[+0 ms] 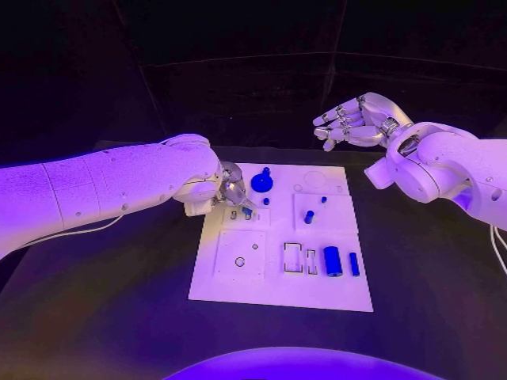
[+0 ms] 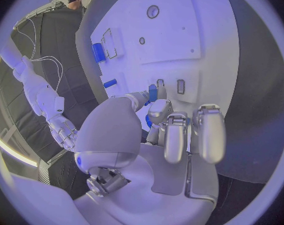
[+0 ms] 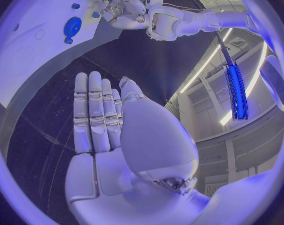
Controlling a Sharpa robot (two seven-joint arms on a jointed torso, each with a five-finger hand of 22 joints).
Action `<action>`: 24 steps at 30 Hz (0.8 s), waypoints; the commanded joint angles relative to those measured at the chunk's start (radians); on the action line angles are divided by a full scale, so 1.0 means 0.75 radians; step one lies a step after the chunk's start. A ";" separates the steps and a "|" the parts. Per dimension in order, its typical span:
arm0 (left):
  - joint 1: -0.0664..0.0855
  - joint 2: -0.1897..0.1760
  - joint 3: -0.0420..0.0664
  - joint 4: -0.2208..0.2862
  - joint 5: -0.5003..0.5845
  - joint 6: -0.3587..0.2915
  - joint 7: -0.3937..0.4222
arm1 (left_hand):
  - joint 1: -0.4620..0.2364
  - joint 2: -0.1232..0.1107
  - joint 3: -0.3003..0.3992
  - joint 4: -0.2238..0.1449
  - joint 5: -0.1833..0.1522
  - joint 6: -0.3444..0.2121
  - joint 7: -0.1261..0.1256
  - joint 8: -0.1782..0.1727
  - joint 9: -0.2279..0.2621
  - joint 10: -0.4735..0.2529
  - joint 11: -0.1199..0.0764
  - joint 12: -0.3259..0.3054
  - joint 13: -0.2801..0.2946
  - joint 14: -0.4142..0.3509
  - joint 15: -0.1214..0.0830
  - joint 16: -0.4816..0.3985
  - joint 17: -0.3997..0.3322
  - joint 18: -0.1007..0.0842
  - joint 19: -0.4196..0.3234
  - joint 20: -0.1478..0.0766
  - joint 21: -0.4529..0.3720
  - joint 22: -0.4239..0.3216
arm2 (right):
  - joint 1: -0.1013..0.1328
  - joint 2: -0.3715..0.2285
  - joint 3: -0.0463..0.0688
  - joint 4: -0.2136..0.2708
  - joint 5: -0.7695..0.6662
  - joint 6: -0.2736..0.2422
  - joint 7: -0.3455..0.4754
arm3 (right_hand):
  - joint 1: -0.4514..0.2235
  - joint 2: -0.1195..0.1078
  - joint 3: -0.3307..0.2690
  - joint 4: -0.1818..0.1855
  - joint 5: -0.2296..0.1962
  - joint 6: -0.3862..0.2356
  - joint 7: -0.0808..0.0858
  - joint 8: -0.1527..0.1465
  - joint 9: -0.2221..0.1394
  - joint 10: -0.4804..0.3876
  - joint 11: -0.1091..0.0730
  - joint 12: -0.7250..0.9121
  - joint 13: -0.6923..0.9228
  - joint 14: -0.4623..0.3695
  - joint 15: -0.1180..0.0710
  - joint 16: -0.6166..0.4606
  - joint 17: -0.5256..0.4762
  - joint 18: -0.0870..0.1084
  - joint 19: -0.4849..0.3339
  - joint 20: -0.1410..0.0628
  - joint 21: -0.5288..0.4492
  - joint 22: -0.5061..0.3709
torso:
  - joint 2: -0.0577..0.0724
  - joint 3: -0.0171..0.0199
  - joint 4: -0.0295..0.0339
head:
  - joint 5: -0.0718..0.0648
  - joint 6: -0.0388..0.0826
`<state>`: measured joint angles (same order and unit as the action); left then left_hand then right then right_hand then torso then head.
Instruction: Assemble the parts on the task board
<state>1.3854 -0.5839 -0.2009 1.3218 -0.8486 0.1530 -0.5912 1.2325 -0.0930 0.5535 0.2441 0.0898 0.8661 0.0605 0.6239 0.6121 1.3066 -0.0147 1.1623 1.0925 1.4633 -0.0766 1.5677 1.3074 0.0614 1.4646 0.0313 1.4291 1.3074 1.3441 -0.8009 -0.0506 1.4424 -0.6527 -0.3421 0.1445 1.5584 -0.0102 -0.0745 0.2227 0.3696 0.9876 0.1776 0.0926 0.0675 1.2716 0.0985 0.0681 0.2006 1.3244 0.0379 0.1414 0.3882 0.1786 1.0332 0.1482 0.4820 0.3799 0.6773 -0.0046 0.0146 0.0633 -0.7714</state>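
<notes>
Task board [image 1: 279,285] on black table [image 1: 93,317]

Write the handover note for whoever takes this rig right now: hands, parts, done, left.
Left hand: over the board's left side, pinching a small blue part at the small slots there.
Right hand: raised off the board beyond its far right corner, holding nothing, fingers apart.
Parts: round gear at the far edge; small pegs mid-board; cylinder and bar at the near right.
Done: cannot tell which parts are seated.
Left: seat the pinched part, then the rest.
</notes>
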 commanded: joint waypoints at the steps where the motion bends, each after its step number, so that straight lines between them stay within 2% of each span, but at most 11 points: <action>1: 0.002 -0.012 0.000 0.021 0.009 -0.115 0.024 | -0.016 -0.002 0.200 -0.193 -0.005 -0.005 -0.003 0.008 0.003 0.007 -0.002 0.007 0.002 0.143 -0.001 0.004 0.351 -0.015 0.024 0.001 -0.005 0.045 | 0.003 0.003 0.001 -0.003 -0.003 0.012 0.006 | 0.011 -0.006 0.006 0.003 0.006 -0.003 0.005 -0.005 0.001 -0.010 0.004 -0.005 -0.002 0.004 0.005 -0.008 -0.002 0.004 0.007 -0.001 -0.009 -0.002 | 0.000 -0.0003 0.0025 | -0.003 0.001; 2: 0.001 -0.020 0.000 0.031 0.001 -0.127 0.026 | -0.017 -0.003 0.201 -0.194 -0.005 -0.005 -0.004 0.008 0.004 0.007 -0.003 0.007 0.002 0.143 -0.001 0.004 0.351 -0.015 0.024 0.001 -0.004 0.046 | 0.003 0.003 0.001 -0.006 -0.003 0.014 0.006 | 0.011 -0.006 0.006 0.003 0.006 -0.003 0.005 -0.005 0.001 -0.010 0.004 -0.005 -0.002 0.004 0.005 -0.008 -0.002 0.004 0.007 -0.001 -0.009 -0.002 | 0.000 -0.0023 0.0021 | -0.002 0.000; 8: -0.013 -0.031 -0.001 0.049 -0.040 -0.150 0.025 | -0.021 -0.008 0.207 -0.201 -0.006 -0.005 -0.005 0.011 0.007 0.008 -0.004 0.008 0.003 0.143 -0.002 0.004 0.351 -0.016 0.026 0.000 -0.003 0.049 | 0.003 0.002 0.001 -0.010 -0.003 0.017 0.006 | 0.010 -0.006 0.006 0.005 0.008 -0.004 0.006 -0.005 0.001 -0.010 0.004 -0.005 -0.003 0.005 0.005 -0.009 -0.002 0.004 0.007 0.000 -0.009 -0.002 | 0.000 0.0007 0.0020 | 0.005 -0.004; 15: -0.036 -0.029 -0.001 0.050 -0.080 -0.191 0.013 | -0.025 -0.011 0.208 -0.205 -0.007 -0.005 -0.005 0.014 0.010 0.011 -0.004 0.012 0.006 0.143 -0.003 0.004 0.351 -0.016 0.027 0.000 -0.002 0.051 | 0.003 0.000 0.001 -0.012 -0.005 0.018 0.007 | 0.010 -0.006 0.006 0.005 0.008 -0.004 0.006 -0.005 0.001 -0.010 0.004 -0.005 -0.003 0.005 0.005 -0.009 -0.002 0.004 0.007 0.000 -0.009 -0.002 | 0.002 -0.0012 -0.0006 | 0.010 -0.006; 24: -0.050 -0.017 -0.001 0.051 -0.095 -0.171 -0.002 | -0.038 -0.016 0.205 -0.209 -0.011 0.000 -0.008 0.021 0.015 0.017 -0.006 0.019 0.012 0.143 -0.004 0.004 0.351 -0.017 0.030 -0.001 0.002 0.057 | 0.003 0.001 0.001 -0.012 -0.010 0.015 0.009 | 0.006 -0.008 0.006 0.008 0.011 -0.005 0.007 -0.006 0.000 -0.011 0.005 -0.006 -0.005 0.005 0.006 -0.011 -0.002 0.003 0.007 0.000 -0.011 -0.003 | 0.002 -0.0009 -0.0021 | 0.010 -0.010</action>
<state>1.3479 -0.5983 -0.2024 1.3587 -0.9001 0.0292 -0.5874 1.2071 -0.1051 0.5885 0.2091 0.0850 0.8663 0.0607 0.6327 0.6226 1.3117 -0.0198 1.1731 1.0998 1.4634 -0.0766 1.5677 1.3074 0.0615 1.4645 0.0315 1.4291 1.3073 1.3441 -0.8004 -0.0508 1.4328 -0.6550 -0.3356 0.1442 1.5583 -0.0102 -0.0714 0.2258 0.3745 0.9860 0.1792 0.0927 0.0675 1.2683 0.1018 0.0683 0.1989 1.3258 0.0393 0.1370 0.3873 0.1786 1.0332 0.1482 0.4785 0.3790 0.6791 -0.0051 0.0132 0.0714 -0.7774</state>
